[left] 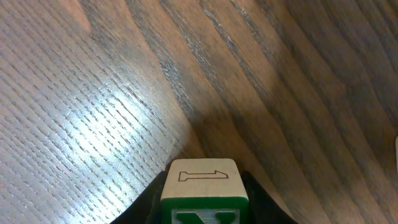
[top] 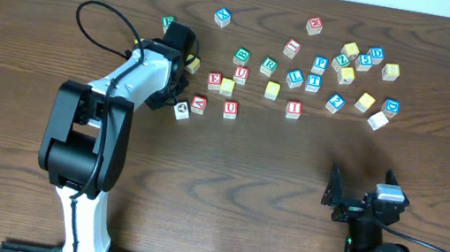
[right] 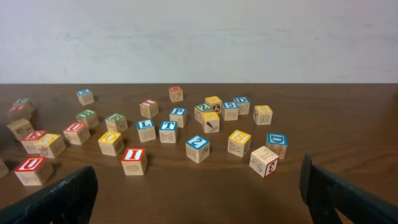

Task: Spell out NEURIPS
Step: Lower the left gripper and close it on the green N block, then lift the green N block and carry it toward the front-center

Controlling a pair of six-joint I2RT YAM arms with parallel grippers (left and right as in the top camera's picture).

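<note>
A wooden cube with a green N face [left: 204, 214] fills the bottom of the left wrist view. My left gripper [left: 204, 190] is shut on it, its black fingers [left: 148, 205] pressed against both sides. Overhead, the left gripper [top: 166, 92] reaches over the left end of the cube scatter and hides the N cube. Nearby lie a red E cube [top: 214, 80], a red U cube [top: 230, 109], a green R cube [top: 268, 65], a red I cube [top: 294, 109] and a blue P cube [top: 320, 64]. My right gripper [top: 356, 192] stands wide open near the front right with nothing between its fingers [right: 59, 198].
Several other letter cubes lie scattered across the back: a blue X [top: 222, 17], a blue S [top: 364, 62], a blue 2 [right: 198, 148], a yellow S [right: 239, 142] and a cube marked 3 [right: 264, 162]. A black-and-white cube [top: 182, 111] sits beside the left gripper.
</note>
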